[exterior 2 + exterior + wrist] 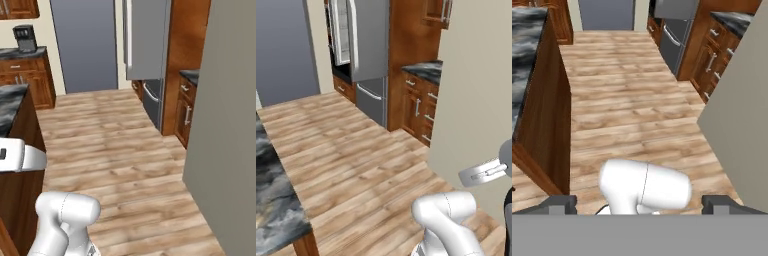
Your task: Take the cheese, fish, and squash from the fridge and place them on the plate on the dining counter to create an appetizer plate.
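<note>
A: The robot sits out on the wooden floor [115, 145], and the fridge [368, 45] stands well ahead on the right, short of the far wall, its upper door [341, 30] swung open.

B: That open door makes sense. The cheese, fish and squash are meant to come out of there, though from here none of them can be made out on the shelves. Too far, too small.

A: And the gripper [640, 204]?

B: Spread wide in the hand view, one dark finger tip [559, 204] at each side of the bottom edge, nothing between them. Empty-handed, which fits a robot that has not yet reached in for anything.

A: The arm [448, 220] is folded low over the base, hand pointing down the floor toward the fridge. Looks like a travelling posture more than a reaching one.

B: Agreed. The bench [273, 195], that marbled stone top on a wooden base, runs along the robot's left. The plate is not in sight on the stretch showing here.

A: So the likely job in hand is closing the gap to the fridge.

B: With that grey wall [225, 125] close on the right, clearance is the thing to watch.
</note>
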Robot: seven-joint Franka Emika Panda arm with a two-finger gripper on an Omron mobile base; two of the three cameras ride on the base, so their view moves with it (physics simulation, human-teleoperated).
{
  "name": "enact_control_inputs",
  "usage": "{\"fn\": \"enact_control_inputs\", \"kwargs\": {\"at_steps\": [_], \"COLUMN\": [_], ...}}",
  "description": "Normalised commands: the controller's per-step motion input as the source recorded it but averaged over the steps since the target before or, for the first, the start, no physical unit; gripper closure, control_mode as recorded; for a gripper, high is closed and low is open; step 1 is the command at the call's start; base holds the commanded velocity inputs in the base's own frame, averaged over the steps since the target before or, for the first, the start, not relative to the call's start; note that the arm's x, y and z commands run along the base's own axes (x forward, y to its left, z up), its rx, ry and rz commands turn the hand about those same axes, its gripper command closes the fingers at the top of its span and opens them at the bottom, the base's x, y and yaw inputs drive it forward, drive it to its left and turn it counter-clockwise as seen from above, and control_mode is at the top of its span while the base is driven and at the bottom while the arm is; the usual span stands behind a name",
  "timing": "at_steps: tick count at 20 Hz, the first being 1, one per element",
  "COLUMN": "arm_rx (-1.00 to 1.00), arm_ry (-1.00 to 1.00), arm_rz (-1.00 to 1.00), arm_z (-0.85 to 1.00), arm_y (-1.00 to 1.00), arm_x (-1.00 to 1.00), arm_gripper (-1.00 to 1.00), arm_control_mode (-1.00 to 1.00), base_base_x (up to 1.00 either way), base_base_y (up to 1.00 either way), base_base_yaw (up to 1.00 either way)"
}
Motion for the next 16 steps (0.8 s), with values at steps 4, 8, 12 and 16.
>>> {"fn": "enact_control_inputs", "kwargs": {"at_steps": [4, 8, 12, 16], "arm_rx": [0.0, 0.0, 0.0, 0.0], "arm_ry": [0.0, 0.0, 0.0, 0.0], "arm_rz": [0.0, 0.0, 0.0, 0.0], "arm_z": [0.0, 0.0, 0.0, 0.0], "arm_y": [0.0, 0.0, 0.0, 0.0], "arm_x": [0.0, 0.0, 0.0, 0.0], "arm_gripper": [-1.0, -1.0, -1.0, -1.0], "arm_control_mode": [1.0, 1.0, 1.0, 1.0], "base_base_x": [1.0, 1.0, 1.0, 1.0], "base_base_y": [0.31, 0.07, 0.0, -0.36], "base_base_yaw": [0.14, 0.23, 0.26, 0.11]}}
